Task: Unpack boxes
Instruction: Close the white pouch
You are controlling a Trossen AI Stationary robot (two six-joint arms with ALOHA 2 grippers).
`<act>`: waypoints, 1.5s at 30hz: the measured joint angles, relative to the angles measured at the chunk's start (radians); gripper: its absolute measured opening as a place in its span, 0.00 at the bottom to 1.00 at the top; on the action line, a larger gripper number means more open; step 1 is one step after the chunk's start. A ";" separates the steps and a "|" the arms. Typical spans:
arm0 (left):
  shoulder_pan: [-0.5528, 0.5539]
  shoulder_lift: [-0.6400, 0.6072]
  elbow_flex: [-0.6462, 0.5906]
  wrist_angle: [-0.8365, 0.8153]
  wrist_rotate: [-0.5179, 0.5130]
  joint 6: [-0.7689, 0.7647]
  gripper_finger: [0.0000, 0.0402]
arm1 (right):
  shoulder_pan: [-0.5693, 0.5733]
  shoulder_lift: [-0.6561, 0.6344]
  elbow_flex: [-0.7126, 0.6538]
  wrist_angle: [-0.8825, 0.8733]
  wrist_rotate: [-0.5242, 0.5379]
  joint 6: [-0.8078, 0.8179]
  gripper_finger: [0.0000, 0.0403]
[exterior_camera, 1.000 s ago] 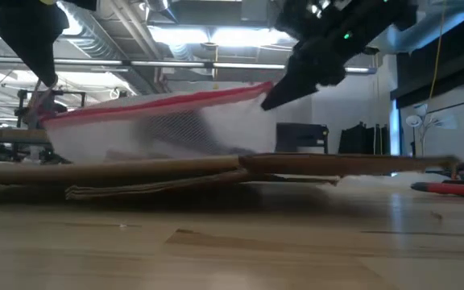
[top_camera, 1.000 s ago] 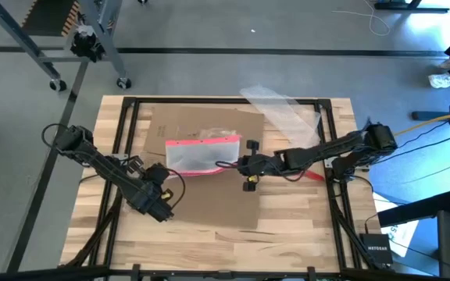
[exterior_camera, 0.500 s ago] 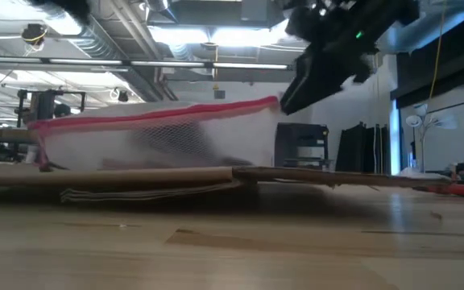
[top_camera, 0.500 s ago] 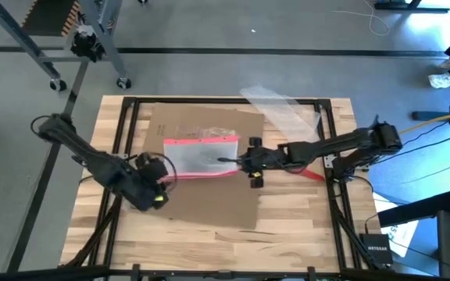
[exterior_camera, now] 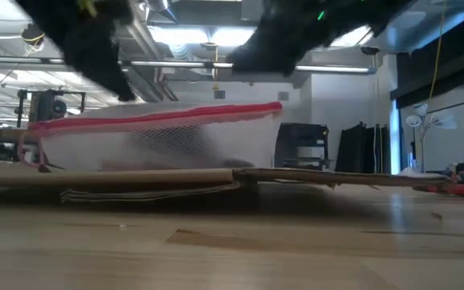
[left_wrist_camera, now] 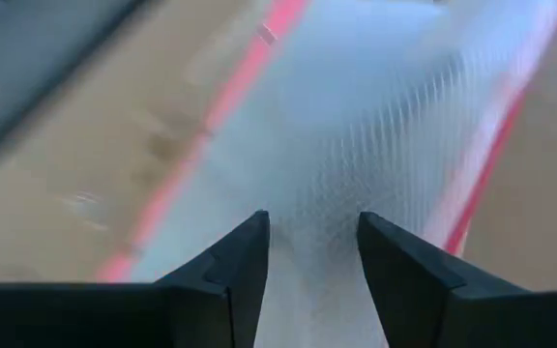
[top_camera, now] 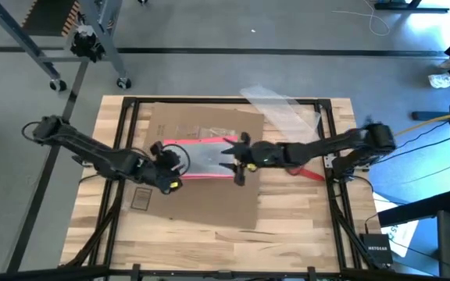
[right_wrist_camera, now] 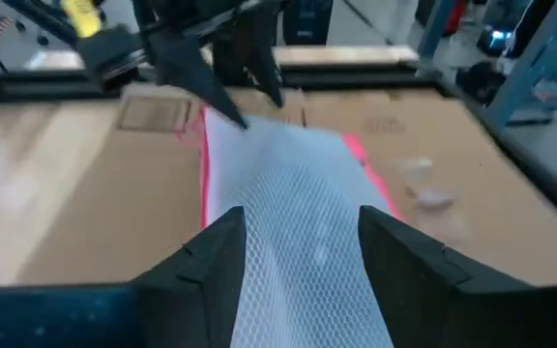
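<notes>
While the flattened cardboard box (top_camera: 198,168) lies on the wooden worktop (top_camera: 287,222), we have the mesh pouch (top_camera: 205,156) resting on it, between our two grippers. Left gripper (top_camera: 162,148) and right gripper (top_camera: 237,152) both stand apart, holding nothing, one at each end. Next we likely leave the pouch lying on the cardboard. Behind, a workshop with racks and ceiling lights.

Grey floor (top_camera: 209,31) surrounds the wooden table (top_camera: 295,226); bright ceiling lights (exterior_camera: 208,36) and perhaps ductwork show overhead.
</notes>
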 joint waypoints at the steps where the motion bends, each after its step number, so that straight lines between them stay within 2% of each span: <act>1: 0.008 0.000 -0.045 0.062 0.038 0.006 0.37 | -0.006 0.041 0.000 0.026 -0.003 0.003 0.46; 4: 0.012 0.004 -0.158 0.217 0.141 0.001 0.35 | -0.006 0.156 0.000 0.058 -0.015 0.046 0.43; 6: 0.000 0.005 -0.214 0.252 0.187 -0.019 0.35 | 0.002 0.213 -0.001 0.060 -0.029 0.052 0.42; 10: -0.019 0.003 -0.270 0.234 0.195 -0.071 0.35 | 0.021 0.306 0.002 0.092 -0.035 0.084 0.39; 14: -0.016 -0.004 -0.257 0.131 0.170 -0.054 0.34 | 0.029 0.332 0.005 0.092 -0.041 0.102 0.38; 19: -0.015 -0.064 -0.159 -0.087 0.062 -0.051 0.34 | 0.029 0.274 0.020 0.030 -0.044 0.102 0.37; 22: -0.017 -0.112 -0.109 -0.075 0.038 -0.035 0.34 | 0.029 0.198 0.066 -0.063 -0.049 0.102 0.37; 24: -0.023 -0.141 -0.102 0.005 0.099 0.002 0.34 | 0.029 0.136 0.093 -0.181 -0.049 0.096 0.37; 28: -0.037 -0.145 -0.120 0.133 0.290 0.047 0.34 | 0.030 0.030 0.103 -0.407 -0.048 0.077 0.37; 31: -0.055 -0.111 -0.162 0.197 0.335 0.037 0.34 | 0.039 -0.023 0.073 -0.464 -0.049 0.095 0.37; 34: -0.070 -0.074 -0.185 0.193 0.340 -0.021 0.34 | 0.069 -0.029 0.011 -0.490 -0.041 0.126 0.37; 40: -0.118 -0.052 -0.195 0.098 0.387 -0.143 0.34 | 0.147 -0.063 -0.069 -0.544 -0.017 0.240 0.37; 45: -0.142 -0.028 -0.235 0.101 0.364 -0.264 0.34 | 0.172 -0.064 -0.116 -0.524 0.216 0.285 0.37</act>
